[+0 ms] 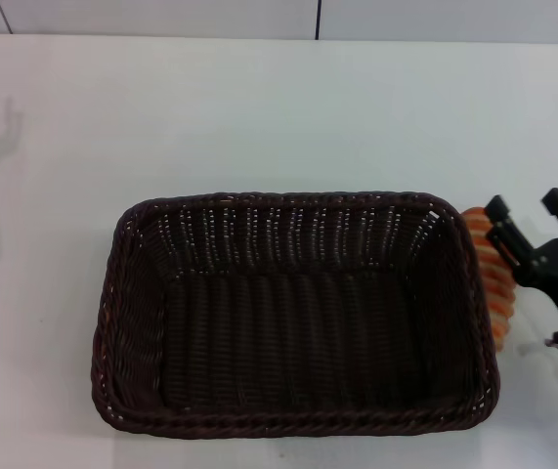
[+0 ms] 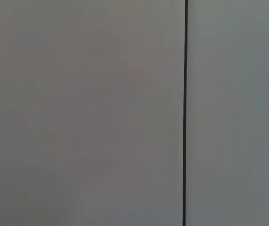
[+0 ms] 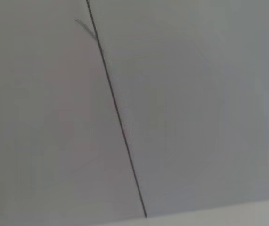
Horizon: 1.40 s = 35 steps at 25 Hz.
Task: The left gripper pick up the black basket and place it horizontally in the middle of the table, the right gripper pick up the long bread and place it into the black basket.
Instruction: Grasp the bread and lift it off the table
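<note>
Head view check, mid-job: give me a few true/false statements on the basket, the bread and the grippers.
1. The black basket lies lengthwise across the table, empty. True.
2. The long bread is inside the basket. False: it is outside, by the basket's right end.
3. The right gripper is at the bread. True.
4. The left gripper is holding the basket's rim. False: it is not in view.

Bright, even light; soft shadows.
</note>
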Tool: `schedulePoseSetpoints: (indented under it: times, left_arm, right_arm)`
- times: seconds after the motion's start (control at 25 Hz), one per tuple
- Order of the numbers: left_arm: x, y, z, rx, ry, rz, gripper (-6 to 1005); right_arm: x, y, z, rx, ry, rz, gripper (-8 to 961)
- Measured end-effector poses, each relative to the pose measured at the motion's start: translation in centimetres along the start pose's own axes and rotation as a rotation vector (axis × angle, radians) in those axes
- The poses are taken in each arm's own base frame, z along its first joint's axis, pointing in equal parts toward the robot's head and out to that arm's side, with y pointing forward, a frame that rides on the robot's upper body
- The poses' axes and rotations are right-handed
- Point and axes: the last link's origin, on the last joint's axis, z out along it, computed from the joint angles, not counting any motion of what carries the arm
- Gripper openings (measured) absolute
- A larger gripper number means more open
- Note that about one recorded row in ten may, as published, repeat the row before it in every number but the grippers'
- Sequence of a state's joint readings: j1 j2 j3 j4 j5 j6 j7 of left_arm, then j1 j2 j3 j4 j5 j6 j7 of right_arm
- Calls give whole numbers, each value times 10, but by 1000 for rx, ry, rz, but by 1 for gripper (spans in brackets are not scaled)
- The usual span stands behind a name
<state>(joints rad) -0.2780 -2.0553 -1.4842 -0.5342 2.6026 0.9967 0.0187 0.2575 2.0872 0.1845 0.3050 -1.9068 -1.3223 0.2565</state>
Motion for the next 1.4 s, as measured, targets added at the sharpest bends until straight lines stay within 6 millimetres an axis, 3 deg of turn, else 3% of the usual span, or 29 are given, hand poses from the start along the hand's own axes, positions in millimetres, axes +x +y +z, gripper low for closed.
schedulePoseSetpoints:
  times: [0.84, 1.08, 1.4]
  left_arm:
    - [-7, 9, 10, -23, -47, 2, 792]
    - [-7, 10, 10, -27, -47, 8, 792]
    - [-7, 12, 12, -36, -56, 19, 792]
  right_arm:
    - [19, 3, 13, 9, 156, 17, 668]
    - [12, 6, -5, 37, 57, 67, 647]
    - [7, -4, -16, 101, 9, 80, 481]
